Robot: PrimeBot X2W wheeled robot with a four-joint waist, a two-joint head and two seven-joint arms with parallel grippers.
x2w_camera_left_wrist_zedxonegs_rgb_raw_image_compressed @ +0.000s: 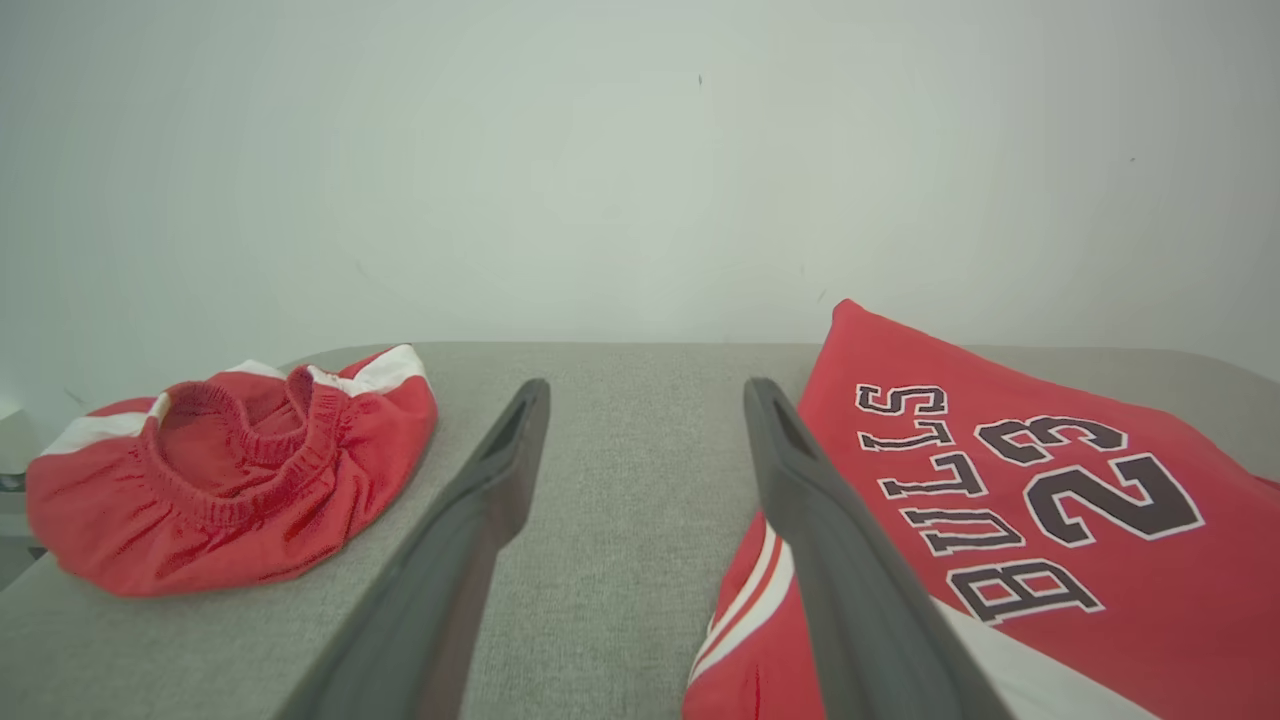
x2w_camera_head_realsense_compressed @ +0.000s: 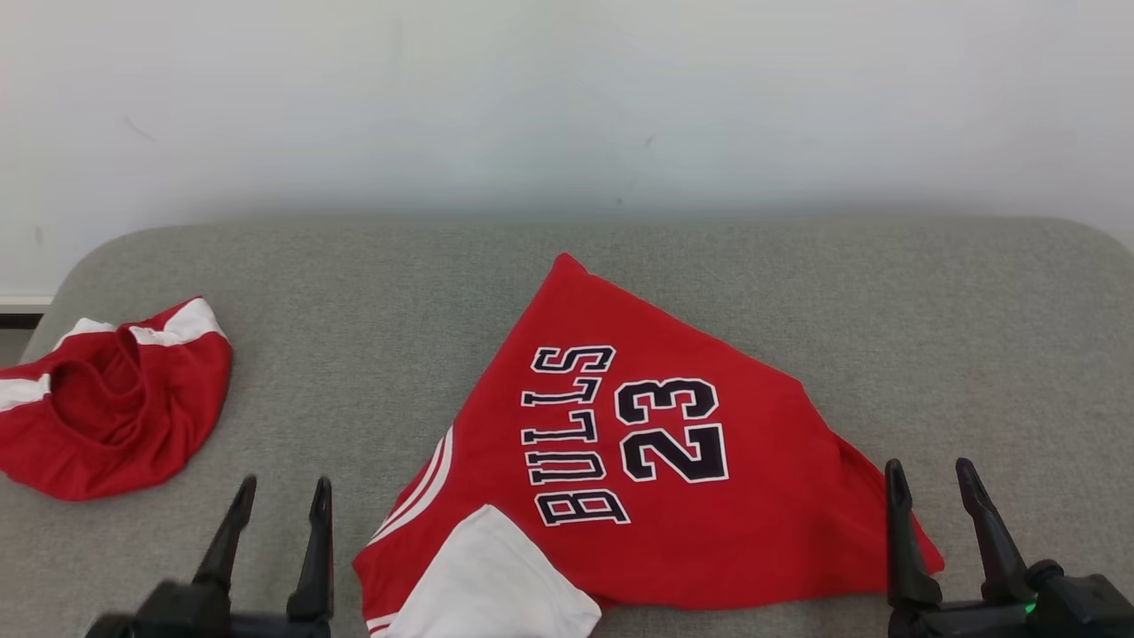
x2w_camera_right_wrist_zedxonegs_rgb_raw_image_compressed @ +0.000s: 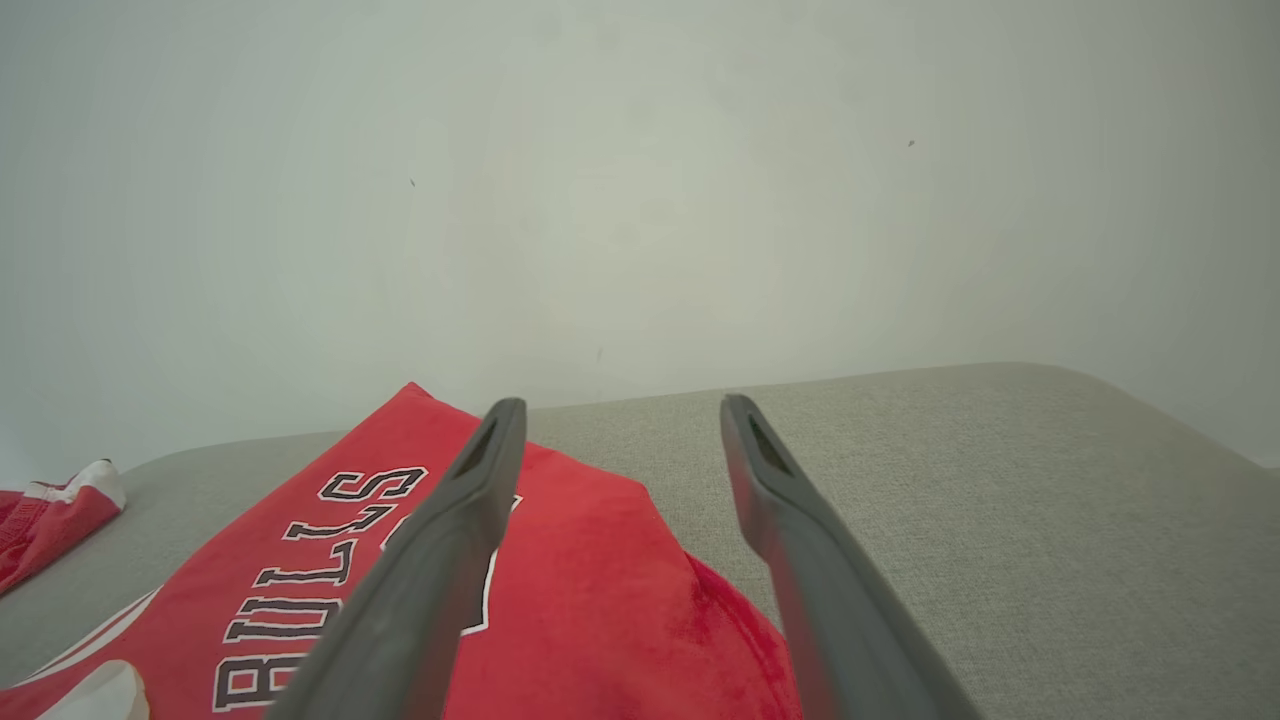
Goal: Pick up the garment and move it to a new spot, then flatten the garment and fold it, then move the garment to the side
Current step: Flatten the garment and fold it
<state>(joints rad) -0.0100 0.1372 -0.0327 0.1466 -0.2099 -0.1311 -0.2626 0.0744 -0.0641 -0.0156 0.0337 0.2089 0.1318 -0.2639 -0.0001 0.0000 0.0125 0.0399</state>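
Note:
The garment (x2w_camera_head_realsense_compressed: 673,496) is a red jersey printed "BULLS 23" in black, lying loosely folded in a rough triangle on the grey cushion, with a white panel at its near left corner. It also shows as the garment (x2w_camera_left_wrist_zedxonegs_rgb_raw_image_compressed: 1050,500) and the garment (x2w_camera_right_wrist_zedxonegs_rgb_raw_image_compressed: 560,600). My left gripper (x2w_camera_head_realsense_compressed: 282,483) hovers open just left of the jersey's near corner; in its wrist view the left gripper (x2w_camera_left_wrist_zedxonegs_rgb_raw_image_compressed: 645,395) has bare cushion between its fingers. My right gripper (x2w_camera_head_realsense_compressed: 930,465) stands open at the jersey's right tip, and the right gripper (x2w_camera_right_wrist_zedxonegs_rgb_raw_image_compressed: 620,405) shows nothing held.
Red shorts (x2w_camera_head_realsense_compressed: 111,399) with white stripes lie bunched at the cushion's far left, also seen as red shorts (x2w_camera_left_wrist_zedxonegs_rgb_raw_image_compressed: 230,480). The grey cushion (x2w_camera_head_realsense_compressed: 354,292) has rounded corners and ends at a white wall (x2w_camera_head_realsense_compressed: 567,97) behind.

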